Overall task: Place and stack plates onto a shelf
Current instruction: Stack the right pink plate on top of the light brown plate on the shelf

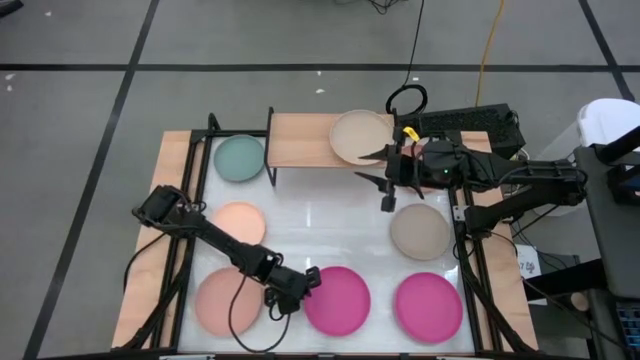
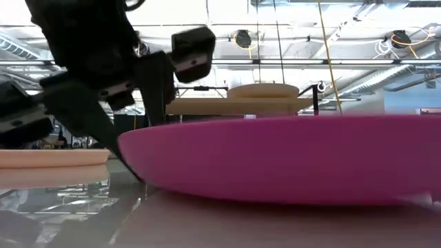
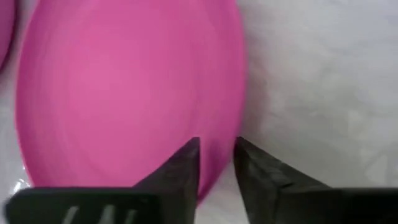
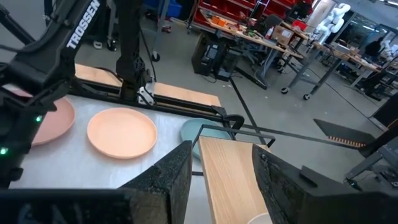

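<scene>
Only TROSSEN legible, left pincer [image 3: 216,158] narrowly straddling magenta plate [image 3: 124,87] rim, right pincer [image 4: 221,168] empty, apart.

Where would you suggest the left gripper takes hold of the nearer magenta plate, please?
By its raised rim, on the edge facing the left gripper. The magenta plate lies flat on the table, so only the upturned lip offers a pinch: one finger over the rim, one under. The fingers already straddle that edge, probably the best spot.

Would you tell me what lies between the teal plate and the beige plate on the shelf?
Only bare shelf top and its black leg; the high view shows nothing else between the teal plate and the beige plate.
</scene>
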Robot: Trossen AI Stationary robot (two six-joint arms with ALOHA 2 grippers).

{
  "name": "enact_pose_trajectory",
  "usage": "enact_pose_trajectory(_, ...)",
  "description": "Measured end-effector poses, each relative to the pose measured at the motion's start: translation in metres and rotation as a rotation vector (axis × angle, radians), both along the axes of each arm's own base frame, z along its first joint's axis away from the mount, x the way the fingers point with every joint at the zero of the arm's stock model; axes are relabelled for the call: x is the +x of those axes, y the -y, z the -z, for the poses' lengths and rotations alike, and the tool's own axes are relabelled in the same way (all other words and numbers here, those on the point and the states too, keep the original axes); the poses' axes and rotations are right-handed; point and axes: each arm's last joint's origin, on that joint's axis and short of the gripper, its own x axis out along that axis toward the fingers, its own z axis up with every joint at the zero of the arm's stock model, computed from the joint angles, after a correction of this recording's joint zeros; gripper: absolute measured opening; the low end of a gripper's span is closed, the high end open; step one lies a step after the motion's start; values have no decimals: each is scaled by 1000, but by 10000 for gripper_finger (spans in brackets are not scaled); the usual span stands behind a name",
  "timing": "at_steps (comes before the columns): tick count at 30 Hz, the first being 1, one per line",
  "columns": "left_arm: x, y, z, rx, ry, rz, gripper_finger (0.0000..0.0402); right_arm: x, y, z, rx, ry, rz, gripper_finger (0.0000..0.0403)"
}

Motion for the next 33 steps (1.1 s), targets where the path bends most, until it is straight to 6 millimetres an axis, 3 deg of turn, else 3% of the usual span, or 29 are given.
enact_pose_trajectory(5, 2, -2, -1, -9, 11, -25, 32, 4, 1, 12, -13, -4, 0, 148)
enact_pose_trajectory(9, -1, -3, -20, -4, 67, -54, 12, 7, 1, 21, -39, -5, -4, 148)
enact_pose_trajectory(17, -21, -29, -96, 62, 251, -182, 12, 6, 0, 8, -83, 122, -18, 148)
enact_pose_trajectory(22, -24, -74, -140, 91, 419, -252, 12, -7, -4, -21, -105, 366, -30, 148)
enact_pose_trajectory(27, -15, -137, -154, 163, 473, -350, 12, -26, -9, -47, -112, 591, -41, 148)
enact_pose_trajectory(33, -9, -201, -175, 169, 492, -463, 12, -42, -10, -57, -147, 639, -46, 148)
